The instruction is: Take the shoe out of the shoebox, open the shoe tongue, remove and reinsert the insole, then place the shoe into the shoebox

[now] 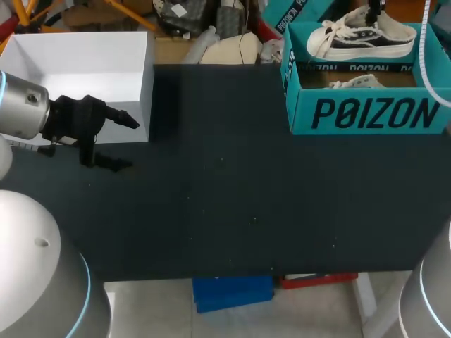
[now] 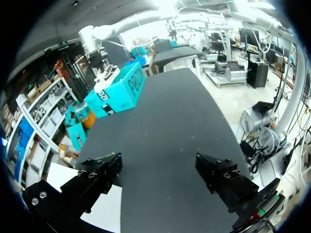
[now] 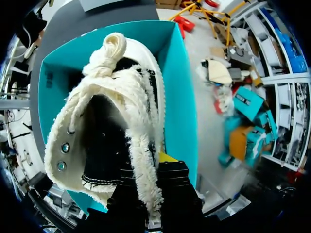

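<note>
Second shoe (image 1: 357, 82) mostly hidden behind shoebox (image 1: 366, 113) wall (only laces and top of upper show); right gripper (image 1: 376, 10), gripping the shoe (image 1: 363, 39), cut off at far edge.

You have two shoes here: one shoe (image 1: 366, 39) is pinched between the fingers of the right gripper (image 3: 148, 167), and a second shoe (image 1: 359, 82) lies below those fingers. There are two boxes. One is a teal shoebox (image 1: 373, 113) under the right fingers, and the other is a white box (image 1: 77, 70) beside the fingers of the left gripper (image 1: 132, 144). That makes two grippers, one on each side. The left gripper shows two dark fingers (image 2: 97, 177), standing apart with bare desk (image 1: 232, 197) between them. On the right gripper, two black fingers show. There is one desk, dark-topped, under both boxes.
</note>
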Robot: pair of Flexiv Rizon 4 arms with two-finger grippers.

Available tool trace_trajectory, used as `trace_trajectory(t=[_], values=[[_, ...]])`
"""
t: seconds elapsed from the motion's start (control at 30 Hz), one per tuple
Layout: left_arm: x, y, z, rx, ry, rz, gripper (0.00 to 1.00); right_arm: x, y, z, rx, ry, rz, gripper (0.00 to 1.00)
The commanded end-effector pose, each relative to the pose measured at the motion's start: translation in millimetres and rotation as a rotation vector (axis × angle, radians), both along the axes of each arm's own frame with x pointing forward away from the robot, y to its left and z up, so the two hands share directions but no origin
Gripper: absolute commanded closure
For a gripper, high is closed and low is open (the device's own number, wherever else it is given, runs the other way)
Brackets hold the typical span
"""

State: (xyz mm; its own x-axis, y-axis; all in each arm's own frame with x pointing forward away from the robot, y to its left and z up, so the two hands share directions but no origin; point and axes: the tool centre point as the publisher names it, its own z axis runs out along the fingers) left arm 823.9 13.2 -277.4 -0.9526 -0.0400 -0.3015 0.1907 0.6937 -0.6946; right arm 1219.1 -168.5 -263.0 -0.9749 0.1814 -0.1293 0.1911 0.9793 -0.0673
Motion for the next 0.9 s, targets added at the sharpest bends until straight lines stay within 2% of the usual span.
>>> trace_trajectory(t=[0.03, 0.27, 0.63, 0.9], values=[[-0.4, -1, -2, 0.002, -0.004, 0.004, 0.0, 8.7, -1, -22, 0.0, 0.032, -0.013, 1.0], [-0.4, -1, -2, 0.002, -0.004, 0.004, 0.0, 3.0, -1, -48, 0.003, 0.049, -0.043, 1.0], [-0.4, -1, -2, 0.002, -0.004, 0.004, 0.0, 5.4, 1, -85, -0.002, 0.036, -0.026, 1.0], [-0.4, -1, -2, 0.002, -0.004, 0.004, 0.0, 3.6, 3, -110, 0.005, 0.067, -0.024, 1.0]])
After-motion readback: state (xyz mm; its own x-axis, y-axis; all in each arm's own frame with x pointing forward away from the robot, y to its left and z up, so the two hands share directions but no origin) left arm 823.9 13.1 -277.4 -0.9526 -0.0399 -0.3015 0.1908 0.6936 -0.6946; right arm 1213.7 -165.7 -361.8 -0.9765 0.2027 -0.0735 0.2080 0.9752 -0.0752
